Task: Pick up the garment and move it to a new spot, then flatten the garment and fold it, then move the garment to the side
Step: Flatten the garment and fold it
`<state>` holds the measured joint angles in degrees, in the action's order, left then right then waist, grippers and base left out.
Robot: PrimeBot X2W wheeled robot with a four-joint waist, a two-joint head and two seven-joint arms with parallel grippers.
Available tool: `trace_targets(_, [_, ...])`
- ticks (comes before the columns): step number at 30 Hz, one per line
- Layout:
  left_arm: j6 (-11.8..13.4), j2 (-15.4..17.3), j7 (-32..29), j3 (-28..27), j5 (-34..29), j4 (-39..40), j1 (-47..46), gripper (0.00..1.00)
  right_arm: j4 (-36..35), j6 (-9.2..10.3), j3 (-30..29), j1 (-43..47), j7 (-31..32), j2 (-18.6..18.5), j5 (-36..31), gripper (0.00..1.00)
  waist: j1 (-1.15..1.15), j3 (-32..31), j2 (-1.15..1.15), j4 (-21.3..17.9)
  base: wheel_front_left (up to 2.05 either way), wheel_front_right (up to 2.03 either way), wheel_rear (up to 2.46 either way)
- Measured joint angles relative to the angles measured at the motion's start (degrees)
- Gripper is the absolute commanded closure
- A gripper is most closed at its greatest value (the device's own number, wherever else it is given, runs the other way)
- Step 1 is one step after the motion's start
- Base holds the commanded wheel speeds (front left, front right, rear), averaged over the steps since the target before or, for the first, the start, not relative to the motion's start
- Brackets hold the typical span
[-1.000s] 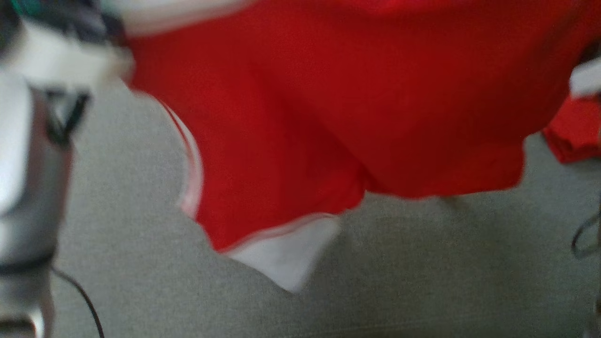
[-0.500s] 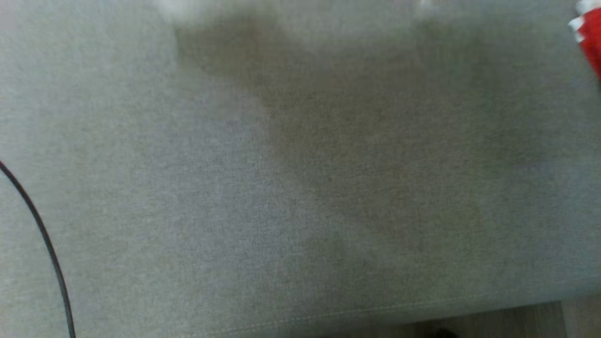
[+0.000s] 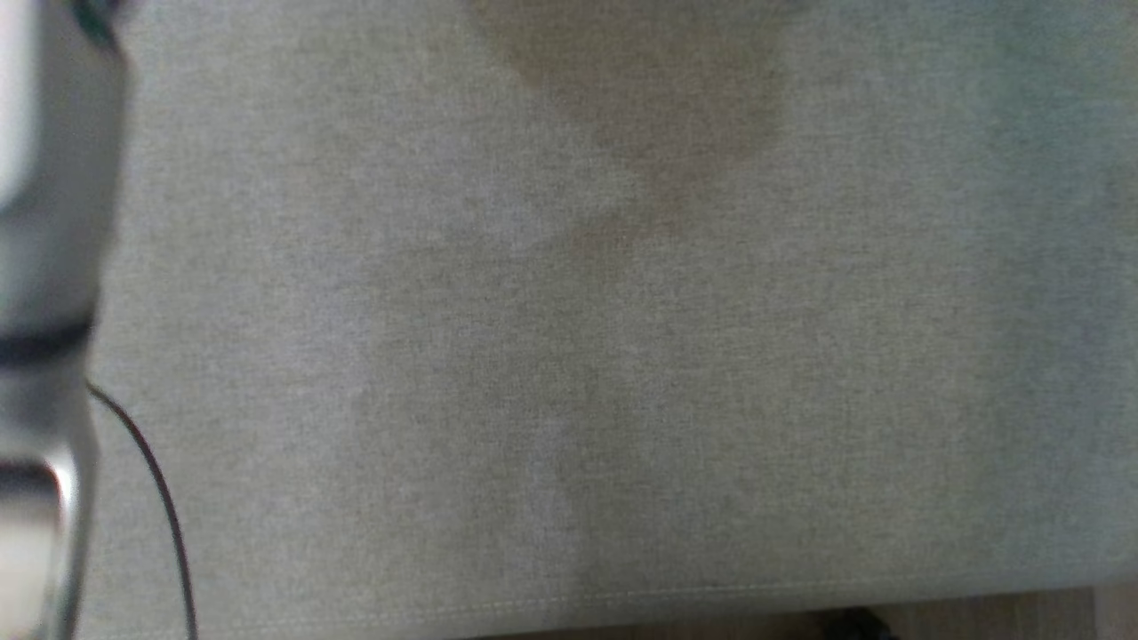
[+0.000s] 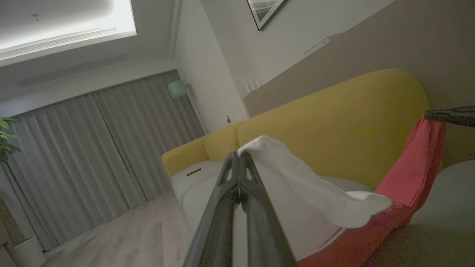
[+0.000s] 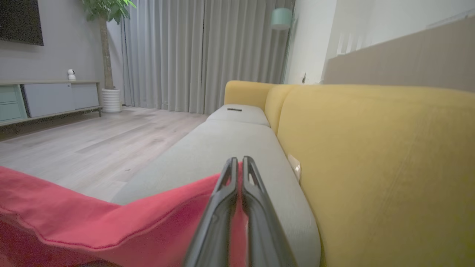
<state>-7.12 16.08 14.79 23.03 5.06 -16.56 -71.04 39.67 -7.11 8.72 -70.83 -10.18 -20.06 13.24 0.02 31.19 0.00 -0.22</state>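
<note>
Left gripper [image 4: 239, 160]: fingers pressed together on the white edge of the garment [image 4: 408, 178], with the cloth bunched over the tips. Right gripper [image 5: 239, 163]: fingers likewise closed, pinching a red hem. In the left wrist view the red cloth runs from the white part up to the other arm's dark fingers at the right edge. The garment is thus held between both grippers, over the grey seat cushion [image 3: 622, 356] and in front of the yellow backrest [image 4: 334, 122]. Head view is blurred: the pale shape at its left edge is probably the left forearm [image 3: 44, 222]. A thin black cable [image 3: 164, 498] curves beside it across the cushion.
</note>
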Motion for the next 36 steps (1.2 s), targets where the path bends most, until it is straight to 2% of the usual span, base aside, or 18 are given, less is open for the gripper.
trace_targets(6, [-0.01, 1.11, -0.01, -1.65, 2.56, 5.67, 16.79, 1.0, 0.86, 0.0, -0.16, 10.61, -1.87, -0.19, 3.44, 1.0, -0.03, -4.09, 0.0, 0.03, 0.0, 0.0, 0.0])
trace_targets(7, [-0.01, 2.11, -0.01, -2.1, 3.21, 7.26, 23.32, 1.0, 0.35, 0.0, -0.21, 15.17, -1.93, -0.22, 4.74, 1.0, -0.03, -6.14, 0.0, -0.02, 0.0, 0.0, 0.0])
trace_targets(13, [0.16, 3.48, -0.08, -4.69, 4.31, 12.13, 43.58, 1.0, -4.94, 0.0, -2.03, 30.76, -1.59, -0.26, 8.25, 1.0, -0.04, -12.59, 0.01, -0.35, 0.0, 0.0, 0.0])
trace_targets(18, [1.44, 3.43, -0.09, -5.54, 4.34, 15.71, 56.67, 1.0, -10.7, 0.0, -4.15, 41.3, -0.27, -0.01, 8.57, 1.0, -0.05, -17.27, 0.01, -0.8, 0.0, 0.0, 0.0])
trace_targets(27, [3.26, 2.46, -0.09, -5.75, 4.13, 20.46, 72.69, 1.0, -22.28, 0.0, -11.0, 57.77, 3.9, 2.86, 8.34, 1.0, -0.04, -22.42, 0.01, -1.2, 0.0, 0.0, 0.0])
trace_targets(32, [5.2, 1.55, -0.1, -6.93, 4.21, 24.04, 80.42, 1.0, -31.38, 0.0, -15.17, 67.67, 7.81, 6.11, 6.76, 1.0, -0.02, -23.26, 0.01, -1.54, 0.0, 0.0, 0.0])
trace_targets(36, [5.69, 0.92, -0.1, -7.23, 4.93, 26.55, 83.25, 1.0, -36.73, 0.0, -17.36, 71.47, 11.14, 7.71, 6.33, 1.0, -0.03, -23.06, 0.01, -1.68, 0.0, 0.0, 0.0])
